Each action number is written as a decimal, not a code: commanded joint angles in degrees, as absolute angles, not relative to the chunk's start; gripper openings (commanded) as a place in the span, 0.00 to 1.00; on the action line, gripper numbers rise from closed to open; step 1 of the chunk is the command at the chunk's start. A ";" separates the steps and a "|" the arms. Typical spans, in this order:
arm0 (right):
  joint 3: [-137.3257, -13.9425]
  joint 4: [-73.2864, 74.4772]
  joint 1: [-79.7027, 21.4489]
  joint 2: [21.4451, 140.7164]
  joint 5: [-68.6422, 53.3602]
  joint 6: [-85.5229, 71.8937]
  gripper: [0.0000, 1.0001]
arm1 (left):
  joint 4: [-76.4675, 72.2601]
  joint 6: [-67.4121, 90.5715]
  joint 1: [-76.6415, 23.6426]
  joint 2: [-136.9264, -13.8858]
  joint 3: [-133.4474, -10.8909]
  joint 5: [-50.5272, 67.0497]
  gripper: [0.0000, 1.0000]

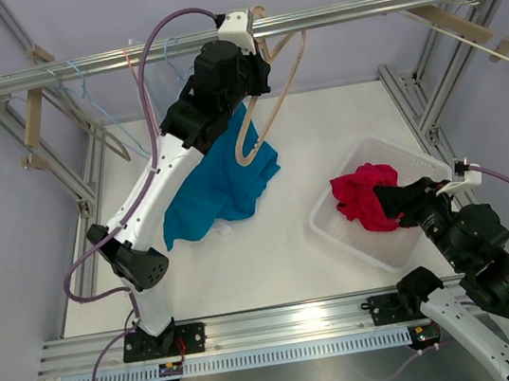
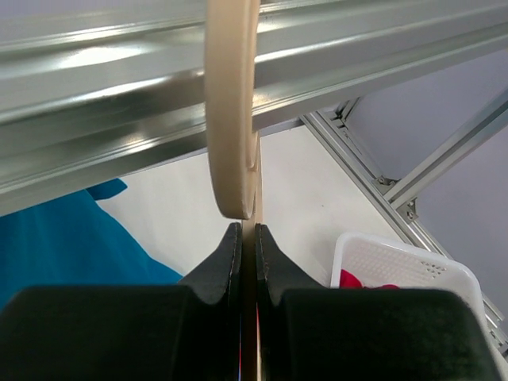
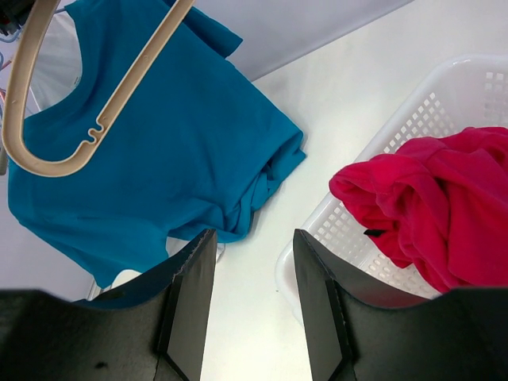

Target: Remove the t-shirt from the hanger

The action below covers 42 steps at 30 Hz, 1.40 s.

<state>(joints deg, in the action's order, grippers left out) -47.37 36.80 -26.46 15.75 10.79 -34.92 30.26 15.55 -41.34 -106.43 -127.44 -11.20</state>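
Note:
A blue t-shirt (image 1: 212,192) hangs from the rail, above the white table; it also shows in the right wrist view (image 3: 151,151). The beige wooden hanger (image 1: 270,102) is bare and hangs at the aluminium rail (image 1: 352,11). My left gripper (image 1: 248,52) is up at the rail, shut on the hanger's neck (image 2: 248,238) just below its hook (image 2: 232,103). My right gripper (image 3: 252,262) is open and empty, high over the white basket (image 3: 413,135).
The white basket (image 1: 418,224) at the right holds a crumpled red garment (image 1: 363,195). More hangers hang on the rail at the far left (image 1: 33,118) and far right (image 1: 455,24). Frame posts stand at both sides.

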 commanded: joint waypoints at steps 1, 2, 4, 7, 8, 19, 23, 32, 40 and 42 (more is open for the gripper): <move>-48.87 36.91 -26.19 15.82 8.44 -33.66 0.52 | 28.48 14.24 -40.78 -107.93 -130.08 -13.71 0.00; -48.78 36.83 -26.19 15.99 8.18 -33.75 0.52 | 28.39 14.15 -40.78 -108.19 -130.43 -13.97 0.00; -48.26 36.56 -26.28 15.91 7.56 -34.10 0.52 | 28.48 14.06 -40.78 -108.81 -130.96 -14.15 0.00; -47.81 36.47 -26.19 16.00 7.47 -34.37 0.52 | 28.48 14.50 -40.78 -109.25 -130.87 -13.89 0.00; -47.73 36.47 -26.19 15.91 7.56 -34.37 0.52 | 28.48 14.59 -40.78 -109.25 -130.78 -13.80 0.00; -46.41 35.42 -26.19 16.70 6.51 -34.54 0.52 | 25.76 15.21 -40.78 -103.54 -121.74 -11.34 0.56; -46.32 34.98 -26.19 17.23 5.45 -34.54 0.52 | 25.66 14.50 -40.87 -97.58 -119.01 -9.68 0.74; -45.97 34.10 -26.19 17.31 3.87 -34.80 0.52 | 25.66 11.87 -40.78 -80.09 -105.75 -9.13 0.69; -46.49 32.96 -26.19 17.84 1.67 -35.07 0.52 | 28.21 10.28 -36.32 -69.44 -95.10 -11.43 0.52; -46.84 32.96 -26.19 18.19 1.23 -34.98 0.52 | 29.26 10.46 -34.03 -69.69 -95.10 -9.24 0.53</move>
